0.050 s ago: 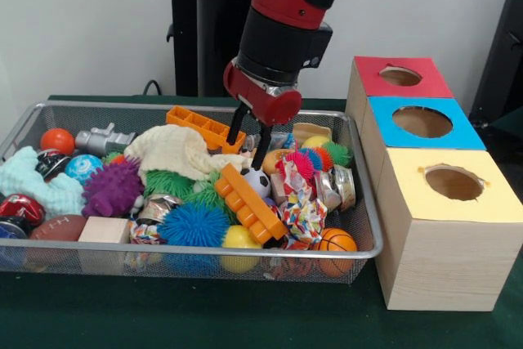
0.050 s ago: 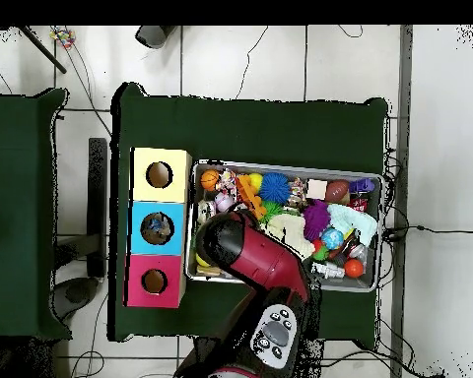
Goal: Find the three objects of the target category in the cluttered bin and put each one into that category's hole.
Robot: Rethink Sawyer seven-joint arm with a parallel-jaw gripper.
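While the gripper [image 1: 248,143] hangs over the bin [image 1: 364,194], its fingers [image 1: 235,130] stand apart, empty. You judge the soccer ball [image 1: 257,182] light and slippery; grip across its middle.

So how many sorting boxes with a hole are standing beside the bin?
3, in a row: red box farthest back, blue box in the middle, yellow box nearest the camera.

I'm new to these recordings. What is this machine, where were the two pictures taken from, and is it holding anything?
It is a red and black robot arm. Its gripper hangs over a wire bin crammed with toys: spiky balls, an orange block, a small soccer ball. The jaws stand open and empty. Beside the bin are three boxes with holes: red, blue, yellow. One picture looks across the table; the other looks straight down, where the arm hides the gripper.
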